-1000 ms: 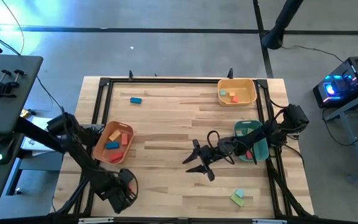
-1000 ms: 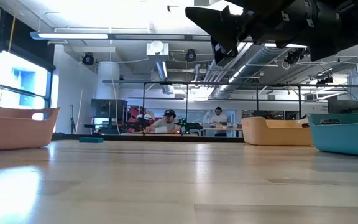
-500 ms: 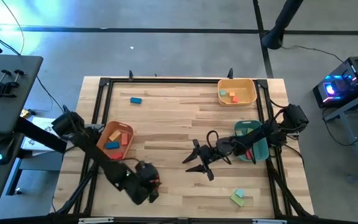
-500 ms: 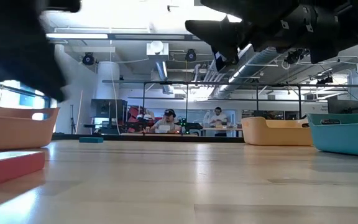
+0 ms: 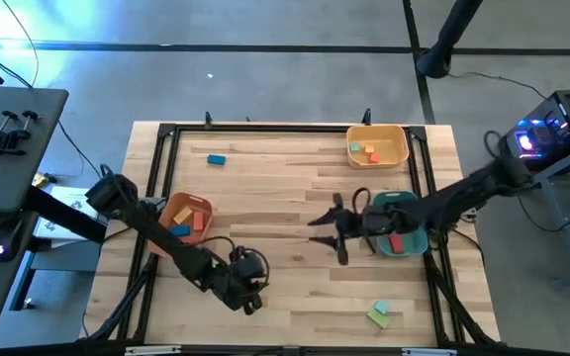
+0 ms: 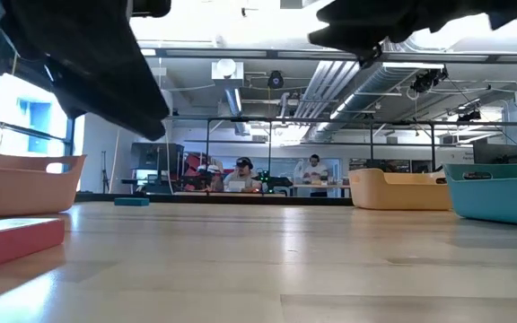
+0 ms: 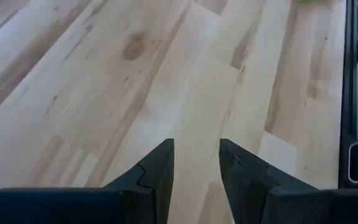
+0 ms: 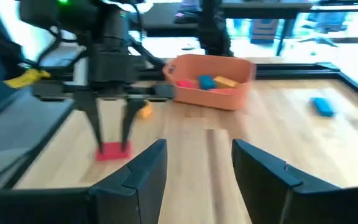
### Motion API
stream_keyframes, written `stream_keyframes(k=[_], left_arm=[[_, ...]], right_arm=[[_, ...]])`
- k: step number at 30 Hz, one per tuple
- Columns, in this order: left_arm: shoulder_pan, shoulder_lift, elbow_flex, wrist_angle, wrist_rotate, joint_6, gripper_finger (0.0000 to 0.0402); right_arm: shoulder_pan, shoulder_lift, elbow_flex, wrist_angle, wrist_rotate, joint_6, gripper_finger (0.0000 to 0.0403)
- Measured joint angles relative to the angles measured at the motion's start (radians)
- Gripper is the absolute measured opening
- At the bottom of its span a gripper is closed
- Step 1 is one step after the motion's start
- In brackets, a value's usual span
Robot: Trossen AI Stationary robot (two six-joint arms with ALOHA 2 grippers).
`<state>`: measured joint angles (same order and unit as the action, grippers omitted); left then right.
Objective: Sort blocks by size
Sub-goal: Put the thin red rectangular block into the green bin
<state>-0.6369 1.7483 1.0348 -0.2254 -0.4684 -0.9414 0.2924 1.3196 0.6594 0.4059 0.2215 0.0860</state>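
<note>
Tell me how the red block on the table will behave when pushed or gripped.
The red block lies low and flat, so it likely slides rather than tips or rolls. Its straight faces look rigid, probably a firm hold for the left end effector above it.

Red block [image 6: 12,240] cut off at low view's edge — left hand [image 5: 249,294] hides it from above.

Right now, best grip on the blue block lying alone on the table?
Grip the blue block across its narrow width, mid-length, coming straight down. It lies flat and alone on the table, long axis along the far edge, both long faces free. The left gripper, open near the front edge, is on its side.
</note>
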Motion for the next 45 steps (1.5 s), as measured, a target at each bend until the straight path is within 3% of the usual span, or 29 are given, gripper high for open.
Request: stream_keyframes(k=[7, 19, 23, 27, 30, 32, 34, 37, 40, 45], left_arm=[[0.026, -0.025, 0.000, -0.047, 0.202, 0.064, 0.0115], [0.003, -0.004, -0.096, -0.107, 0.252, 0.004, 0.0092], [0.013, -0.005, -0.123, -0.104, 0.159, 0.063, 0.0079], [0.061, -0.001, -0.127, -0.084, -0.099, 0.224, 0.0071], [0.140, -0.002, -0.126, 0.034, -0.313, 0.372, 0.0068], [0.211, -0.003, -0.125, 0.164, -0.375, 0.493, 0.0065], [0.271, -0.009, -0.101, 0.235, -0.340, 0.602, 0.0063], [0.313, -0.034, -0.048, 0.173, -0.179, 0.666, 0.0059], [0.307, -0.065, -0.001, 0.008, -0.112, 0.602, 0.0054], [0.209, -0.113, 0.011, -0.274, -0.163, 0.359, 0.0039]], right_arm=[[0.000, -0.060, 0.000, -0.058, 0.064, -0.024, 0.0177], [0.000, 0.079, 0.000, -0.018, 0.064, 0.012, 0.0177], [0.000, 0.112, 0.000, -0.014, 0.064, 0.011, 0.0177], [0.000, 0.122, 0.000, -0.012, 0.064, -0.004, 0.0177], [-0.005, 0.122, 0.000, -0.005, 0.064, -0.024, 0.0177], [-0.012, 0.122, 0.000, -0.004, 0.063, -0.027, 0.0177], [-0.023, 0.122, 0.000, -0.005, 0.064, -0.023, 0.0177], [-0.032, 0.122, 0.000, -0.027, 0.056, -0.019, 0.0177], [-0.036, 0.122, 0.000, -0.058, 0.051, -0.019, 0.0177], [-0.038, 0.122, 0.000, -0.063, 0.076, -0.001, 0.0177]])
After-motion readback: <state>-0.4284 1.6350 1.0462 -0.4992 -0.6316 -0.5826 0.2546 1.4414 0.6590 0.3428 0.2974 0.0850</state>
